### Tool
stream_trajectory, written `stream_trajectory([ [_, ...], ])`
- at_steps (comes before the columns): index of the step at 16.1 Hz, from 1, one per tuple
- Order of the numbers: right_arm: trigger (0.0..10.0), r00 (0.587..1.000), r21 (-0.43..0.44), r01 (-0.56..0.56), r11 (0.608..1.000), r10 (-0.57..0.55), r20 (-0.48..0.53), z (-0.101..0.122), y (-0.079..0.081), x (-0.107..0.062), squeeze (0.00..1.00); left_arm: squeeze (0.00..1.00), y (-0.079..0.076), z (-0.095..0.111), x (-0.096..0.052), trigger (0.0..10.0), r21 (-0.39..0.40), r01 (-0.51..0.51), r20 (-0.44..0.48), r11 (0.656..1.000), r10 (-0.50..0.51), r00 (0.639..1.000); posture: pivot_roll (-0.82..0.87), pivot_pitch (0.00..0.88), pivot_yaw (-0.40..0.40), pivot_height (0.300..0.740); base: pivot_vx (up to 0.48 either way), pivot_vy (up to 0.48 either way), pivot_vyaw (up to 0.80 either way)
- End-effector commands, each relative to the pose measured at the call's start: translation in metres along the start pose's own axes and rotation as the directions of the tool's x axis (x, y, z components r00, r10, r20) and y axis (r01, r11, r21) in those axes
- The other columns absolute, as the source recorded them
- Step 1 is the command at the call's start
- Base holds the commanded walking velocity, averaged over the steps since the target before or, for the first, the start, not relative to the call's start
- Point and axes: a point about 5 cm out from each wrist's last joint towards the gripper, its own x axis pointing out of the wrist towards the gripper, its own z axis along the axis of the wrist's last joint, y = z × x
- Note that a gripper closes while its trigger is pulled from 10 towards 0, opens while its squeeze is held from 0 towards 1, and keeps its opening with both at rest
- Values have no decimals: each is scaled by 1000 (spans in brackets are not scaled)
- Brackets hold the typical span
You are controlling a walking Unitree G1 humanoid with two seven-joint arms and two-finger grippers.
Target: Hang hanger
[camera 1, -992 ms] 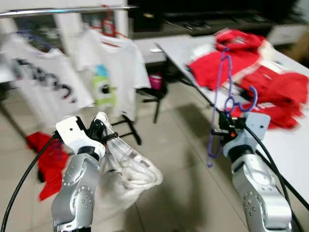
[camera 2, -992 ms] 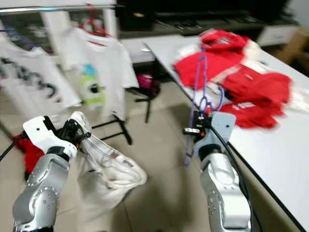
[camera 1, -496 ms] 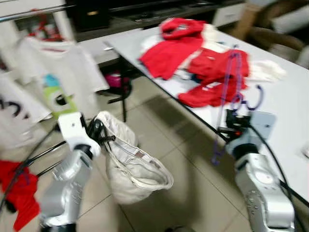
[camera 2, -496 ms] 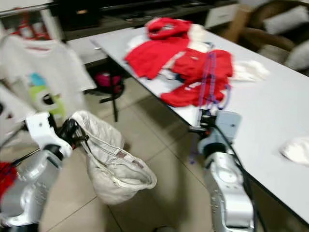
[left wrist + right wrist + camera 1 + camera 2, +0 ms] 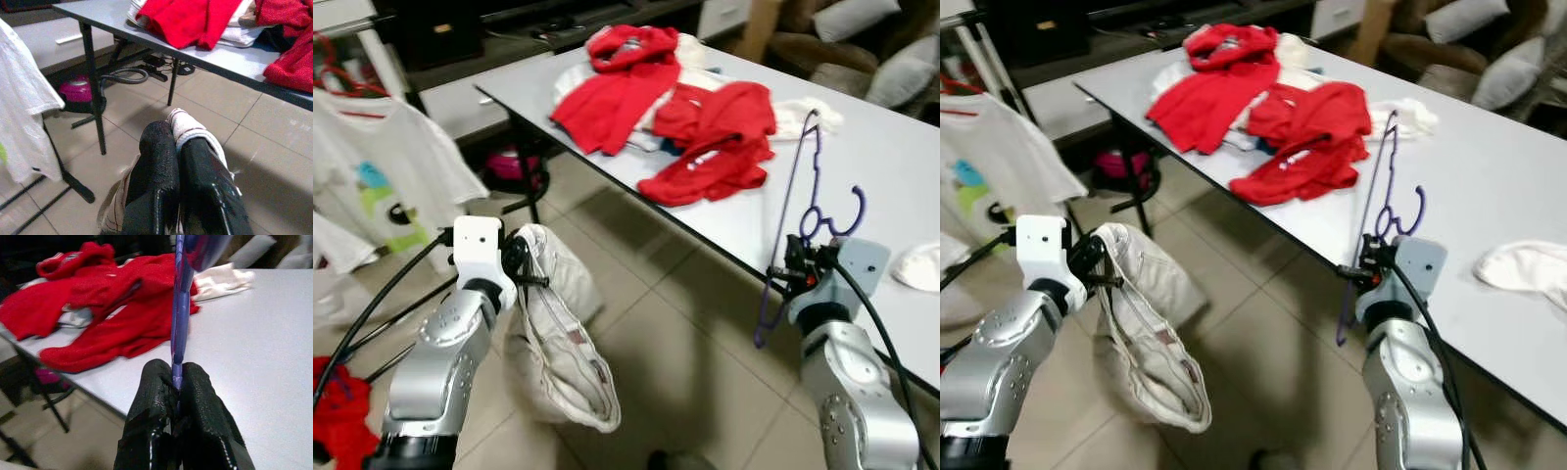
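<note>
A purple wire hanger [image 5: 800, 196] stands upright in my right gripper [image 5: 793, 273], which is shut on its shoulder arm near the hook, beside the front edge of the white table [image 5: 891, 162]. In the right wrist view the fingers [image 5: 155, 387] pinch the purple hanger [image 5: 180, 308]. My left gripper [image 5: 522, 266] is shut on the top of a cream-white garment [image 5: 558, 352] that hangs down over the tiled floor. The left wrist view shows its fingers [image 5: 157, 147] closed on a fold of that garment [image 5: 188, 128].
Red clothes [image 5: 705, 137] lie piled on the table, with a white cloth [image 5: 918, 266] at its right end. A white printed T-shirt [image 5: 382, 176] hangs at the left. A red cloth [image 5: 337, 421] lies on the floor, and a pink object [image 5: 509, 162] sits under the table.
The camera has swung right, so the rail and hanging shirts have slid off to the left and the table has come nearer. The cream garment now hangs straighter. Both grips are unchanged.
</note>
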Motion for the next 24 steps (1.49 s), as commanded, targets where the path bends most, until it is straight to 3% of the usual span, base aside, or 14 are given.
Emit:
stream_trajectory([
  [1,10000,1000,5,6,1000,-6,22,5,2,0,0,0,-1,21,1,10000,36,26,110,999,-30,993,-48,0,42,740,0,0,-800],
  [9,10000,999,53,-30,998,31,-30,-2,10,-2,0,0,4,19,0,10000,47,31,99,998,-35,994,-46,0,41,740,0,429,-800],
  [17,10000,997,45,-35,998,38,-67,-4,12,0,0,0,6,20,2,10000,55,29,102,998,-34,994,-48,0,45,740,0,452,0],
  [21,10000,996,74,-27,997,33,-80,-6,15,1,0,0,7,25,6,10000,47,35,116,998,-41,992,-47,0,54,740,0,449,-800],
  [24,10000,996,87,0,996,7,-87,-7,12,0,0,0,4,26,6,10000,27,49,125,998,-52,991,-50,0,56,740,0,0,-800],
])
